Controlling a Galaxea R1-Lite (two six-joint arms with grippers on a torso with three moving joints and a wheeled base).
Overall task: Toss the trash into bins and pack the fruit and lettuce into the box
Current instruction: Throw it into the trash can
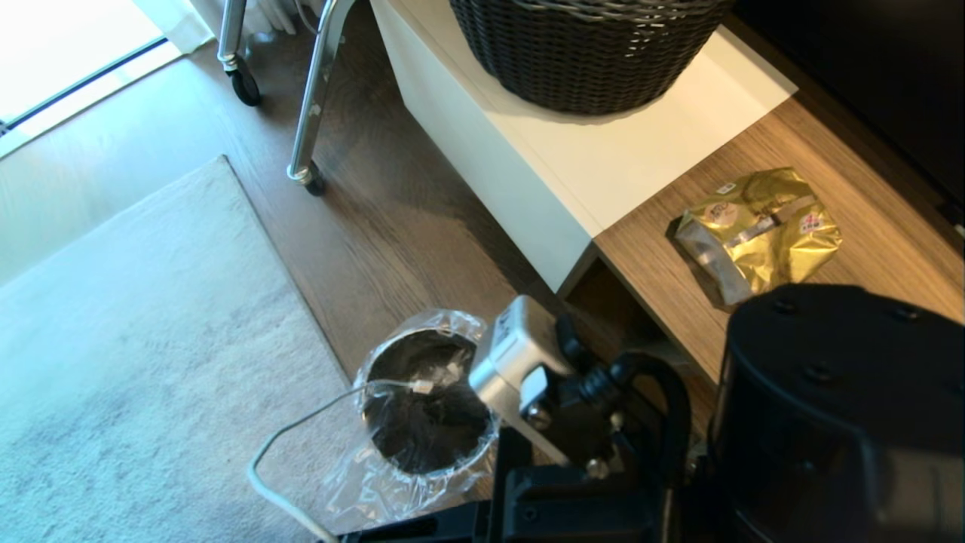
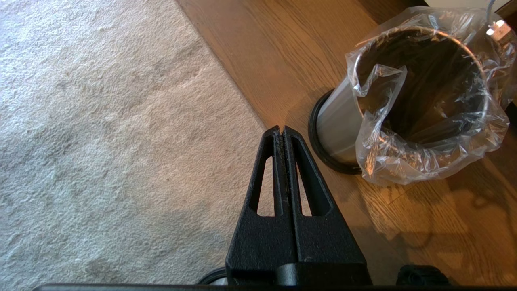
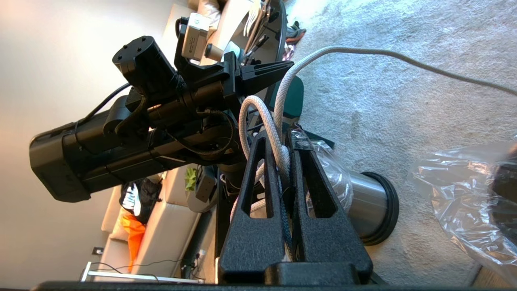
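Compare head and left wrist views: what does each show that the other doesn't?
Head only: the gold wrapper lying on the wooden shelf, the dark woven basket on the white cabinet, cart legs on wheels, and a white cable ending over the bin.

Left wrist only: the shut left gripper, empty, over the rug's edge, and the bin's steel side and black base ring.

Both: the lined bin, rug and wood floor.
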